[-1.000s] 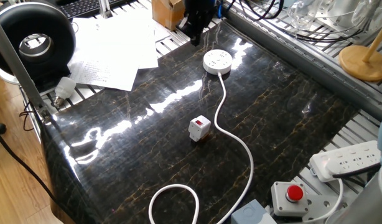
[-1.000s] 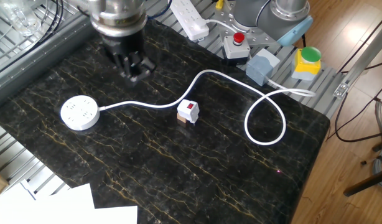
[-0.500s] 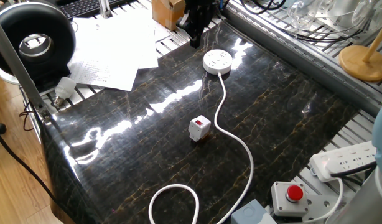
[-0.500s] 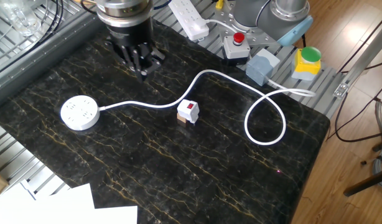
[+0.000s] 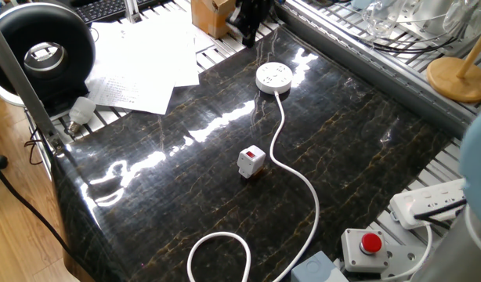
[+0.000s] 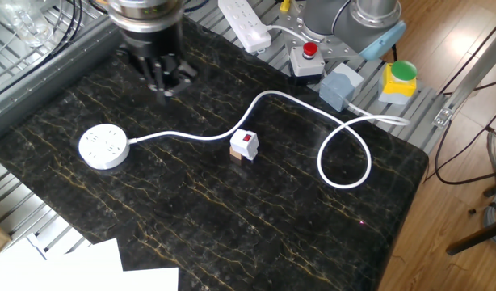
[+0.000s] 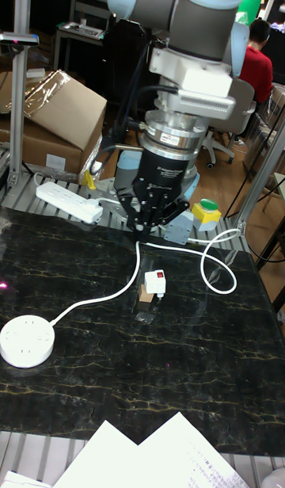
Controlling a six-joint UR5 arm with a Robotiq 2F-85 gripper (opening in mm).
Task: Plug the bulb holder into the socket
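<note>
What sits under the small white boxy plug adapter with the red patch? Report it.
The small white boxy plug adapter rests on a small brown block, visible only at its lower edge. The adapter covers the block's top, so how the two meet cannot be seen.

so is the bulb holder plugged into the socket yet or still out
Still out. The bulb holder sits alone mid-table beside the cord, apart from the socket, whose top is bare. The gripper holds nothing.

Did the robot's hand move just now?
Yes. The hand rose a little.
</note>
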